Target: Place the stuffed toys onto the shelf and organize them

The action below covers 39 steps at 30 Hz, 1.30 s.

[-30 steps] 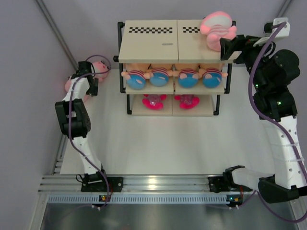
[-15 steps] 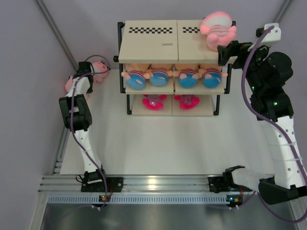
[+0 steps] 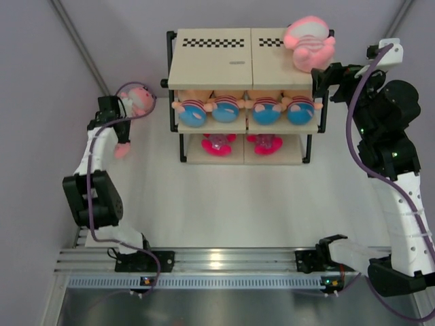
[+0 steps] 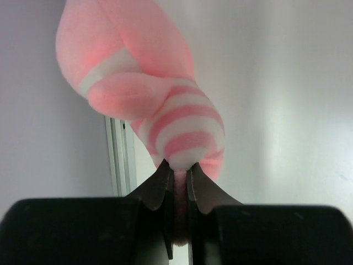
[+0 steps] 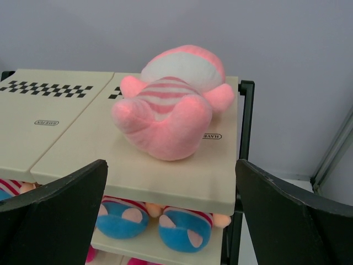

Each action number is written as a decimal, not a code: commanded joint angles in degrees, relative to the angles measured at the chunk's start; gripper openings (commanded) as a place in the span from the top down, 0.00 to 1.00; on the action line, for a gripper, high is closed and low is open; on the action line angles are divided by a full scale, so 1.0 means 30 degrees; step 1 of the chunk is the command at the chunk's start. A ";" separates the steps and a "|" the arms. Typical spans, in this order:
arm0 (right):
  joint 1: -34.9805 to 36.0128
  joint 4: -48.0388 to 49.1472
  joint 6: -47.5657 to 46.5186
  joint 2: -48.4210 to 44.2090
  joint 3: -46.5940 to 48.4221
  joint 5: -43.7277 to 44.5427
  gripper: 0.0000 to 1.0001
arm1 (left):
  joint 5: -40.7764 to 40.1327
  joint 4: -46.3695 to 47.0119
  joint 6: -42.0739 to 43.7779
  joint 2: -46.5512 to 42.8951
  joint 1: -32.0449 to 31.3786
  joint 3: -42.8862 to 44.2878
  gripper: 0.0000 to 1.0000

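Left pincer [image 4: 177, 175] clamped on pink striped toy [image 4: 165, 110]; toy held left of the shelf [image 3: 211, 64], apart from it. Right pincer [image 5: 171, 165] jaws wide apart, gripping nothing, near right front corner of the top board. Second pink toy [image 5: 171, 110] lies on that board's right end. Four dolls [image 3: 245, 109] in a row on middle tier; two magenta toys [image 3: 241, 144] on bottom tier. Shelf stands at far side of worktop [image 3: 224, 204].

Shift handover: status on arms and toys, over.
Left end effector shut on pink toy, left of shelf. Right end effector open, facing second toy on top board. No obstruction.
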 commanded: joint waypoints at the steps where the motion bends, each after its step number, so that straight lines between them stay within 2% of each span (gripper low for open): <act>1: -0.0090 0.0360 -0.0087 -0.0587 -0.0048 -0.0012 0.01 | 0.3783 -0.1763 0.0055 -0.5392 -0.0839 -0.0817 1.00; 4: -0.0090 0.0360 0.0001 -0.0851 -0.0253 -0.0159 0.01 | 0.3644 -0.3667 0.0320 -0.7973 -0.2039 -0.0615 1.00; 7: -0.0090 0.0272 0.0031 -0.1173 -0.0371 -0.0218 0.01 | 0.3291 -0.5104 0.0292 -0.9387 -0.2978 0.1372 1.00; 12: -0.0090 0.0184 0.0031 -0.1730 -0.0780 -0.0277 0.01 | 0.1975 -0.6279 0.0670 -0.9656 -0.4058 0.6265 1.00; 16: -0.0090 0.0067 -0.0086 -0.2053 -0.1073 -0.0160 0.01 | 0.0104 -0.6512 0.3244 -0.8053 -0.6518 0.9836 1.00; 17: -0.0090 0.0009 -0.0057 -0.2111 -0.1132 -0.0160 0.01 | -0.1034 -0.6658 0.3453 -0.6913 -0.7860 1.2021 1.00; 20: -0.0119 -0.0108 -0.0028 -0.2141 -0.1220 -0.0189 0.01 | -0.2503 -0.7011 0.3952 -0.5295 -1.0322 1.5981 1.00; 22: -0.0090 -0.0342 -0.0057 -0.2170 -0.1279 -0.0189 0.01 | -0.3531 -0.7012 0.4798 -0.4184 -1.1616 1.7165 1.00; 23: -0.0119 -0.0401 -0.0115 -0.2170 -0.1279 -0.0131 0.01 | -0.3971 -0.6983 0.5035 -0.3829 -1.2928 1.8127 1.00; 26: -0.0090 -0.0665 -0.0145 -0.2229 -0.1425 0.0015 0.00 | -0.4474 -0.6982 0.5038 -0.2919 -1.4837 1.9537 1.00; 32: -0.0090 -0.0607 0.0031 -0.2346 -0.1660 0.0016 0.01 | -0.4006 -0.6924 0.5038 -0.1659 -1.7770 1.9486 1.00; 35: -0.0090 -0.0607 -0.0057 -0.2609 -0.1514 0.0219 0.01 | -0.3156 -0.6866 0.4628 -0.0723 -1.8185 2.0009 1.00; 39: -0.0119 -0.0548 0.0060 -0.2932 -0.1513 0.0134 0.00 | -0.3301 -0.5814 0.4159 0.0799 -1.8390 2.1095 0.99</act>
